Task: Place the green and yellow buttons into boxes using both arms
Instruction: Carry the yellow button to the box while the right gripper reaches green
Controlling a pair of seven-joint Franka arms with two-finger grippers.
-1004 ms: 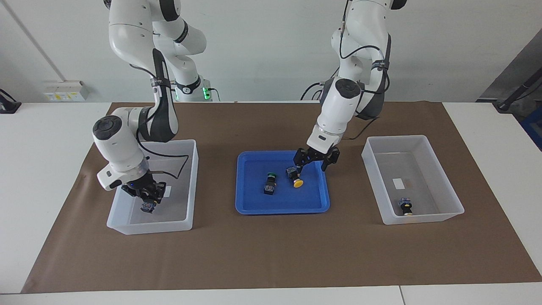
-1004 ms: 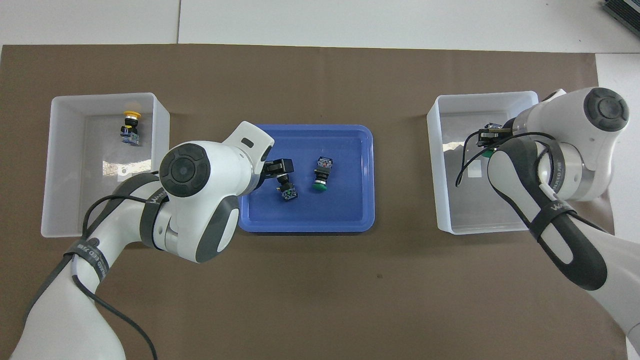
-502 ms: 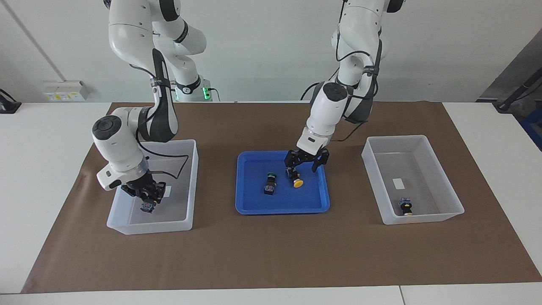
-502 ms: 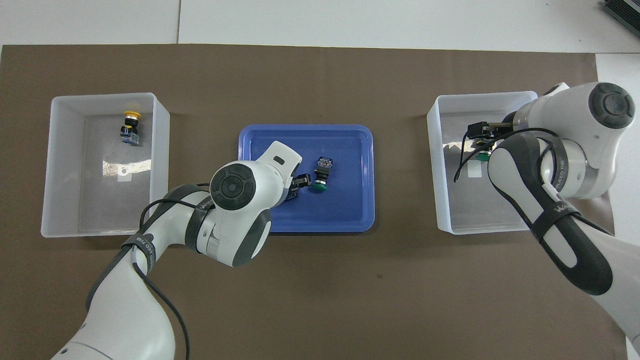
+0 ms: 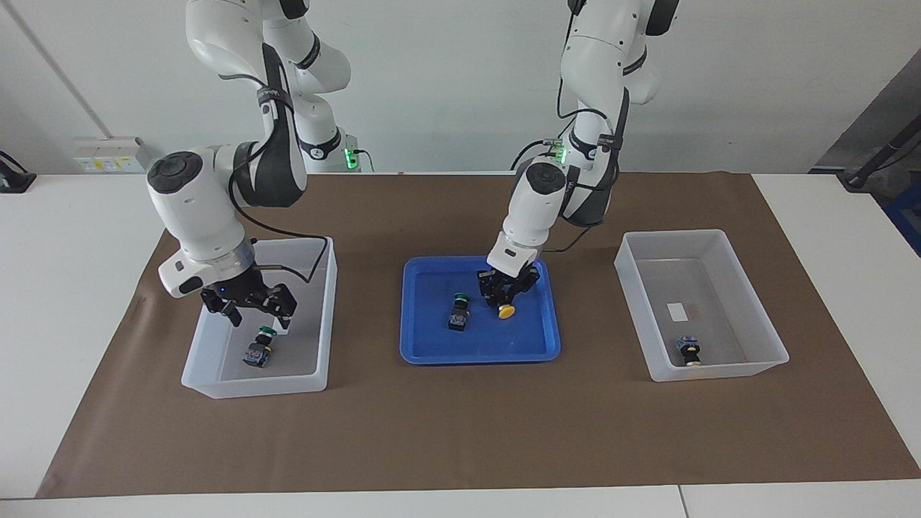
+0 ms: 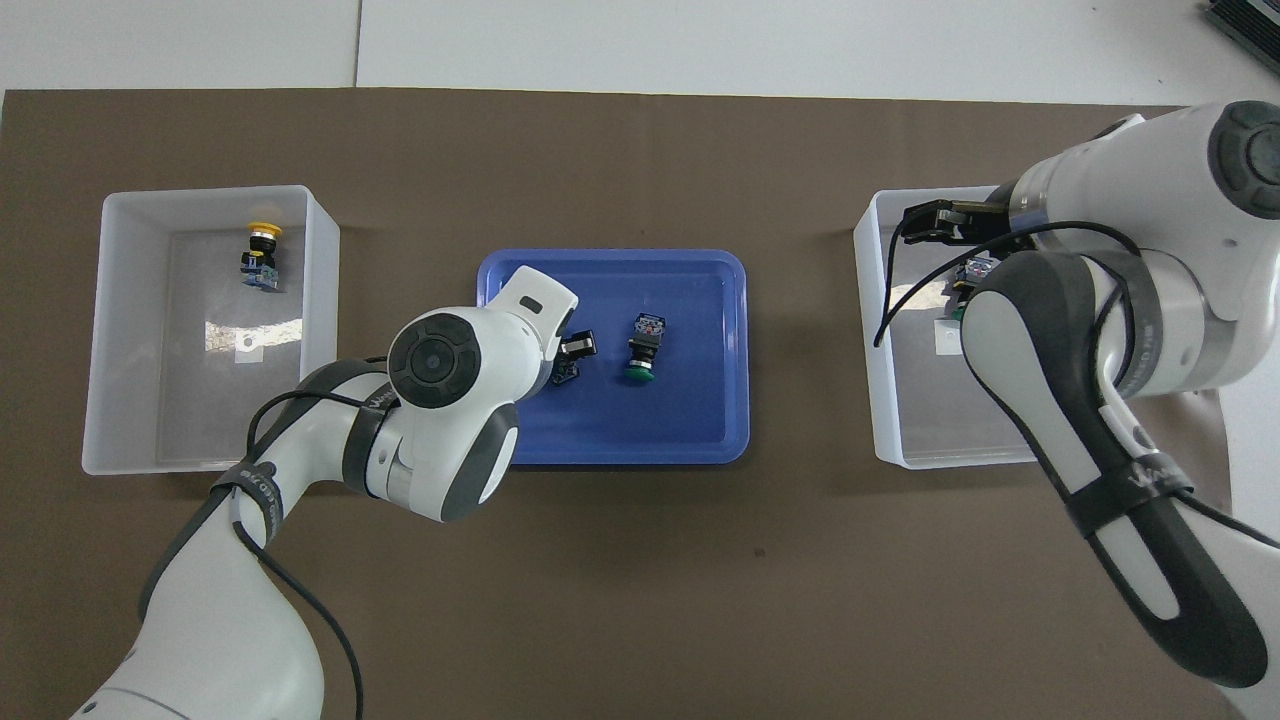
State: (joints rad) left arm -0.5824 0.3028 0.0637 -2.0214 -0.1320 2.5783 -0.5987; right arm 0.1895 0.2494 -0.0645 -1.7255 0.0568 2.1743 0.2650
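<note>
Covering most of the white table [image 5: 827, 216] is a brown mat [image 5: 460, 432], and everything else sits on it. Two white arms come next in size: the left arm [image 5: 547, 194] reaches down into the blue tray [image 5: 432, 345] at the middle of the mat, and the right arm [image 5: 201, 216] hangs over the box at its own end of the table [image 5: 316, 316]. That box and the box at the left arm's end [image 5: 727, 252] are alike, translucent white with tall sloped walls, one on each side of the tray and well apart from it. The left gripper [image 5: 505, 291] is low in the tray, its fingers drawn in against the dark body of a yellow button [image 5: 506, 308], which lies tilted with its yellow cap pointing away from the robots; whether the button is lifted off the tray floor I cannot tell. The right gripper [image 5: 248, 308] hovers inside the rim of its box with fingers spread and nothing between them. Just below it a green button [image 5: 259, 349] lies on the box floor, apart from the fingers. A second green button [image 5: 459, 311] lies in the tray beside the yellow one, toward the right arm's end. A second yellow button [image 5: 689, 351] rests in the other box, near the wall farthest from the robots.
</note>
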